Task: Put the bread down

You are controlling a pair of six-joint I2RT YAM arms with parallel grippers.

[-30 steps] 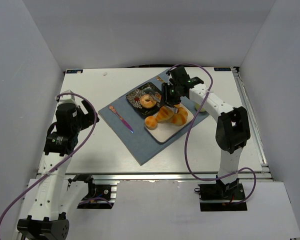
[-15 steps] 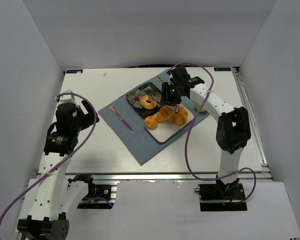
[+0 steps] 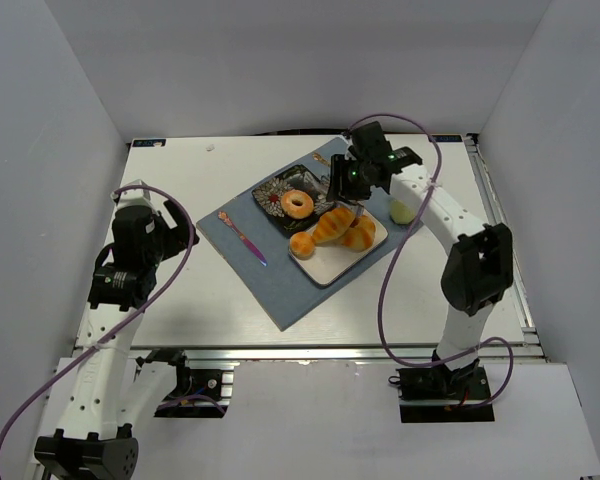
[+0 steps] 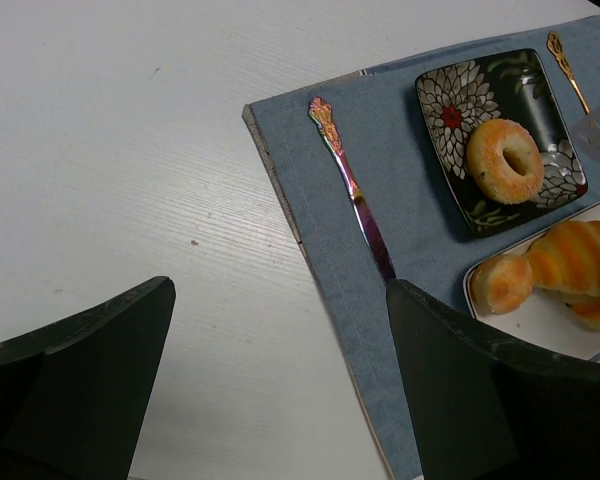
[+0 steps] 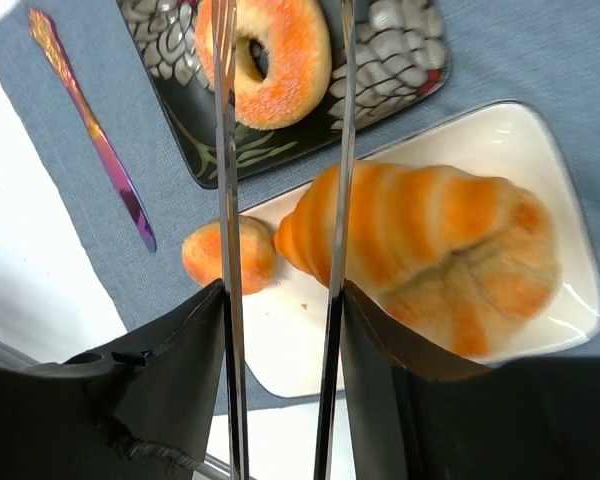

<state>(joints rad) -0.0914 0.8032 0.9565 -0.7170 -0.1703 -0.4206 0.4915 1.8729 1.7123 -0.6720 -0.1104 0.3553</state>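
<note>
The bread (image 3: 297,204) (image 4: 505,160) (image 5: 270,60), a golden ring with a hole in its centre, lies flat on the black flowered plate (image 3: 271,190) (image 4: 442,100) (image 5: 390,60). My right gripper (image 3: 348,188) (image 5: 282,300) hangs above the white plate, shut on a pair of metal tongs (image 5: 225,150). The tongs' two thin blades stand apart and reach toward the bread; whether they touch it I cannot tell. My left gripper (image 3: 180,236) (image 4: 280,300) is open over the bare table at the left, holding nothing.
A white plate (image 3: 328,270) (image 5: 300,340) holds striped golden rolls (image 3: 345,230) (image 5: 430,240) and a small round bun (image 3: 302,243) (image 4: 500,282). Both plates and an iridescent knife (image 3: 248,238) (image 4: 355,200) rest on a blue mat (image 3: 280,285). A pale round object (image 3: 401,210) lies to the right.
My right gripper has drawn back up and to the right, away from the bread, and the tongs' blades have spread. The bread stays on the black plate. The left arm has not moved.
</note>
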